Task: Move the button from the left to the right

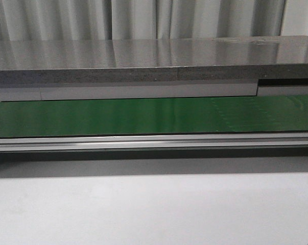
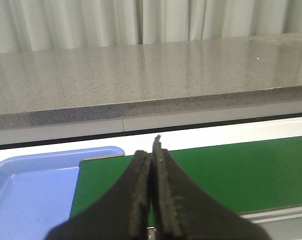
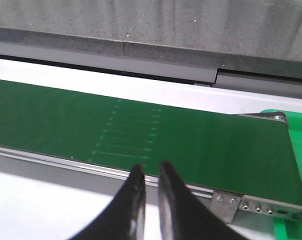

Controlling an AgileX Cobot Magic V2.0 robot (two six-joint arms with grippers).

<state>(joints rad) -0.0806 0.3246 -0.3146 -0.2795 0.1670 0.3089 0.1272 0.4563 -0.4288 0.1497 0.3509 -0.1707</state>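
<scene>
Green belt [image 1: 143, 116] bare; left fingers [image 2: 140, 175] pressed together, right fingers [image 3: 135, 185] slightly apart, both empty

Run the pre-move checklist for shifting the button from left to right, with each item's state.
1. Button located: not ok, it shows in no view.
2. Left hand free: ok, shut with nothing between the fingers.
3. Right hand free: ok, nothing held; fingers a narrow gap apart.
4. Green belt free of clutter: ok where visible.
5. Blue tray at the belt's left end: ok, visible part empty.
</scene>
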